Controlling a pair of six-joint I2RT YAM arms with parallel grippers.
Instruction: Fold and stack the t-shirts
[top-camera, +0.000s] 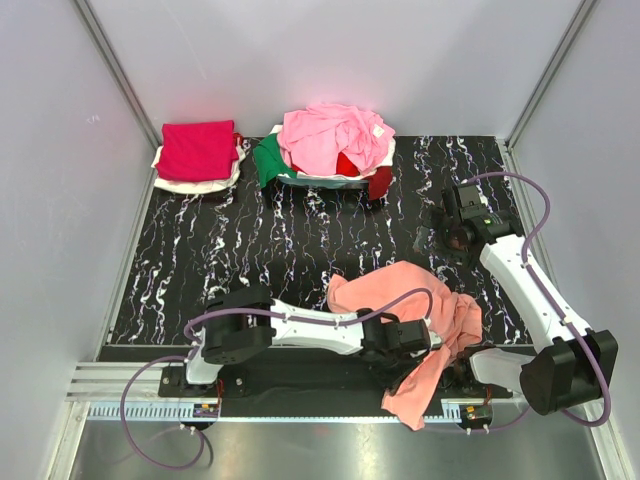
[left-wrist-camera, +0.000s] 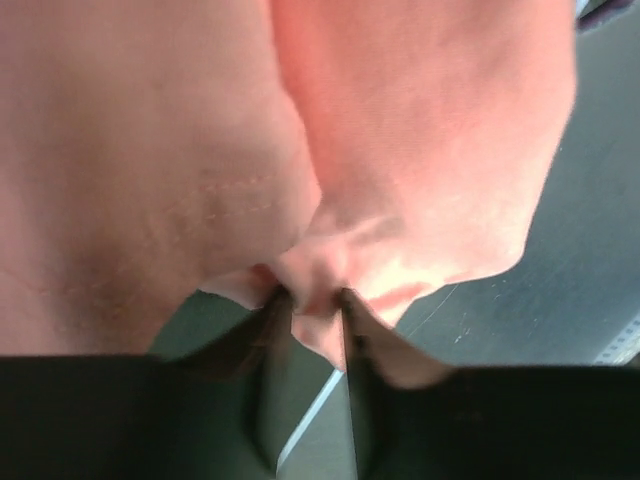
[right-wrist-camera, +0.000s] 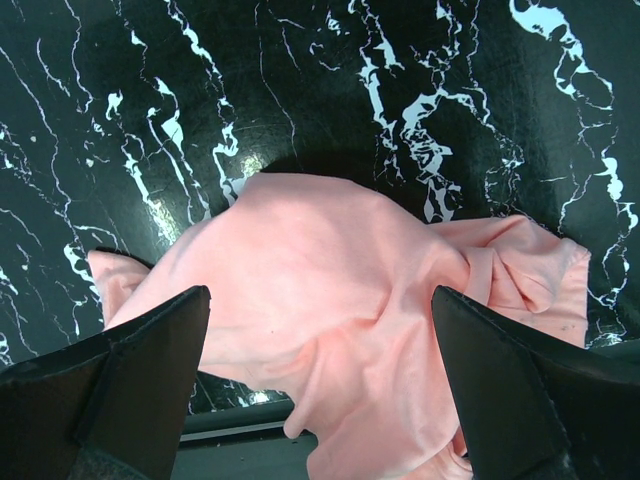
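Note:
The salmon-orange t-shirt lies crumpled at the near right of the black marble mat, with one end hanging over the table's front edge. My left gripper is shut on a bunched fold of it; the left wrist view shows the pinch with cloth draped above. My right gripper is open and empty, raised above the mat behind the shirt. In the right wrist view its fingers are spread wide, and the shirt lies below and between them.
A folded crimson-magenta shirt sits on a white one at the back left. At the back centre is a loose pile with a light pink shirt on top of green, red and white. Grey walls enclose the table.

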